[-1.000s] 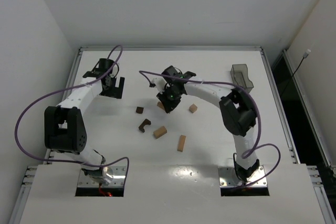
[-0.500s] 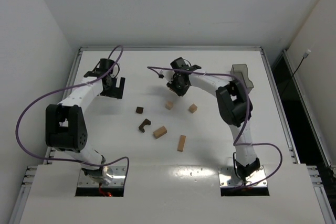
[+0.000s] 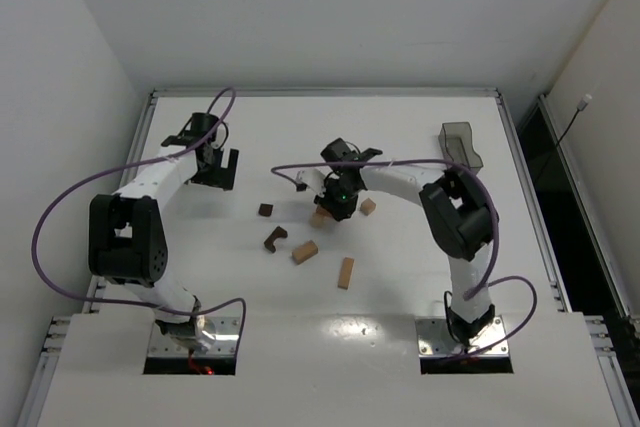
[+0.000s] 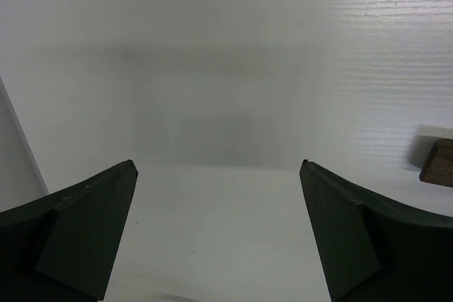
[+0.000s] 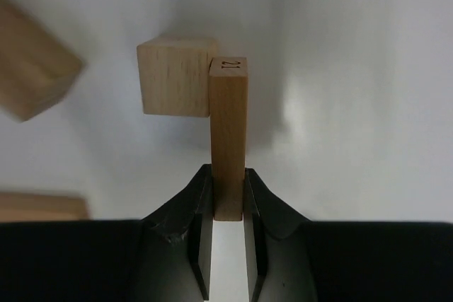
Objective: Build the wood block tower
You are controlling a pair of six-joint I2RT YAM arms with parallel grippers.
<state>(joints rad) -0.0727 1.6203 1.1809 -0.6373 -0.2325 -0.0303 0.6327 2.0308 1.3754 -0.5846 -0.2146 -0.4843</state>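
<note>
My right gripper (image 3: 336,199) (image 5: 228,175) is shut on a light tan bar (image 5: 228,132) that lies about level just above the table. The bar's far end meets a corner of a tan cube (image 5: 177,77), which shows beside the gripper in the top view (image 3: 320,215). More blocks lie nearby: a dark cube (image 3: 265,210), a dark notched piece (image 3: 275,238), a tan block (image 3: 305,251), a tan bar (image 3: 345,272) and a tan cube (image 3: 368,206). My left gripper (image 3: 216,169) (image 4: 219,175) is open and empty at the back left.
A dark translucent bin (image 3: 462,144) stands at the back right. A dark block (image 4: 439,163) shows at the right edge of the left wrist view. Purple cables hang over both arms. The table rim (image 3: 150,127) runs close to the left arm.
My right gripper swung back toward the far side, then came forward and down again next to the tan cube. The left arm has not moved.
</note>
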